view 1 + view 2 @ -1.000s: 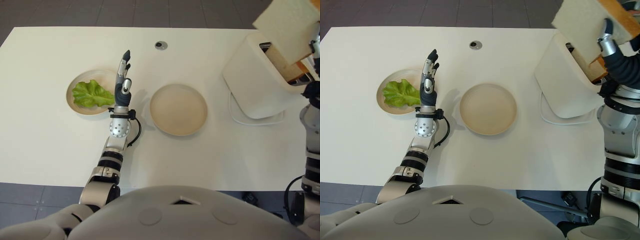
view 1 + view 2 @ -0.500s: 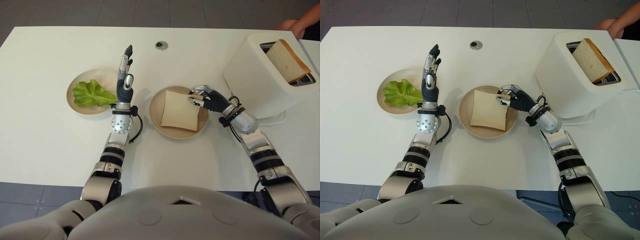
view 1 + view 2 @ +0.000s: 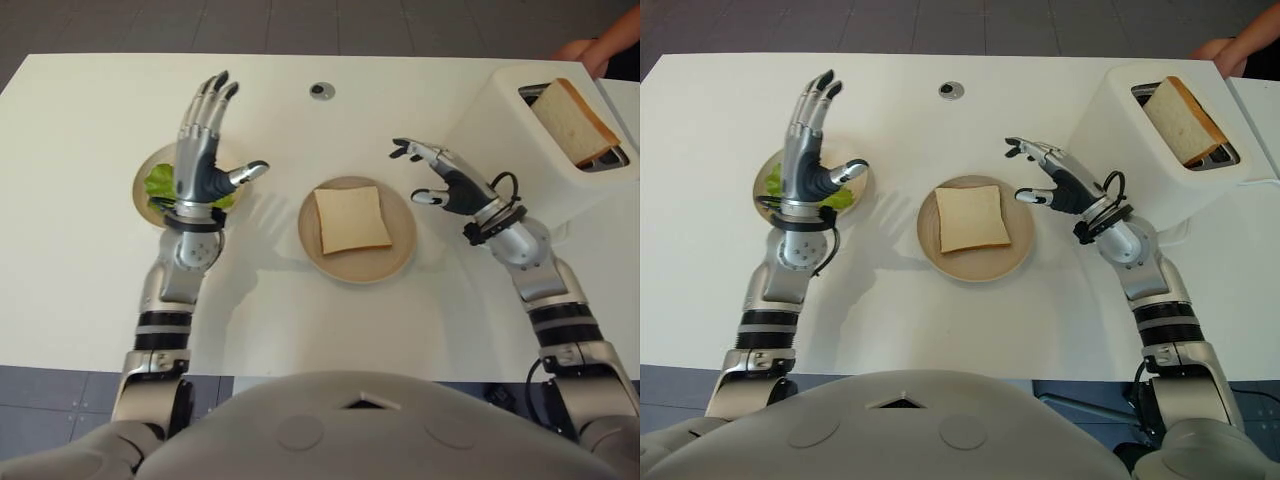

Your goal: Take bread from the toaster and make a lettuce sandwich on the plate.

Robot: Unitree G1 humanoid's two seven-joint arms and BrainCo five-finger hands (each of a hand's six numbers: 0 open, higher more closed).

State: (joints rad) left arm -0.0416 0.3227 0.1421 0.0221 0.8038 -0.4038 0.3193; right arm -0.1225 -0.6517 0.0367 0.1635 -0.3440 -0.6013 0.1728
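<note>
1. Grabbing the lettuce (image 3: 158,185) looks like the step in hand to me. The plate (image 3: 360,270) nearest on the counter (image 3: 80,280) already carries one bread slice (image 3: 352,219), lying flat and roughly centred.
2. Over the small plate (image 3: 139,178) hovers the left hand (image 3: 200,165), fingers spread apart and holding nothing. I'd bring it straight down, pinch the leaf softly at one edge so it doesn't tear, and lift clear of the rim before crossing over.
3. Then lay the leaf flat on the slice, inside the crust if possible, or the top slice will probably sit crooked.
4. Meanwhile the right hand (image 3: 445,178) hangs above the counter between the plate and the toaster (image 3: 510,130), fingers apart too, nothing in them.
5. On the left, the small plate holds the lettuce, partly hidden under the left hand.
6. Far right, the toaster holds a second slice (image 3: 572,120), sticking up tilted from its slot. That one goes on last, I reckon.
</note>
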